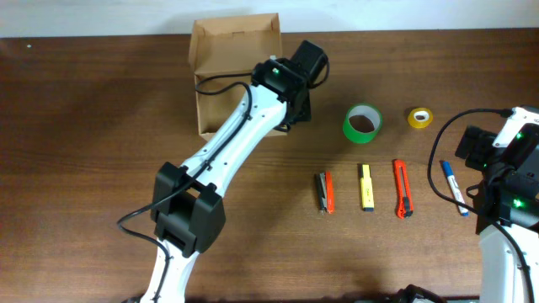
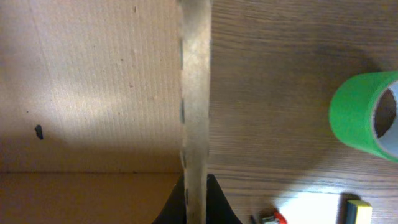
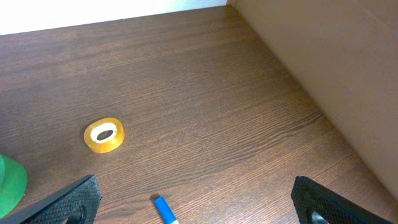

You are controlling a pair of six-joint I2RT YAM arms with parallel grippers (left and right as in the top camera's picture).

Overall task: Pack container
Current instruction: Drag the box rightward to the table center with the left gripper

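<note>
- The cardboard box sat open at the far side of the worktop.
- The left gripper was pinching the box's right wall.
- The right gripper hung spread wide over on the right.

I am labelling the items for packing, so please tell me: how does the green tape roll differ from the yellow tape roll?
Colour: the green tape roll is bright green; the yellow tape roll is amber. Size: the green roll is clearly larger than the yellow roll, with a wider hole. Place: the green roll lies nearer the container; the yellow roll lies farther from it. Both lie flat, hole up, outside the container.
</note>
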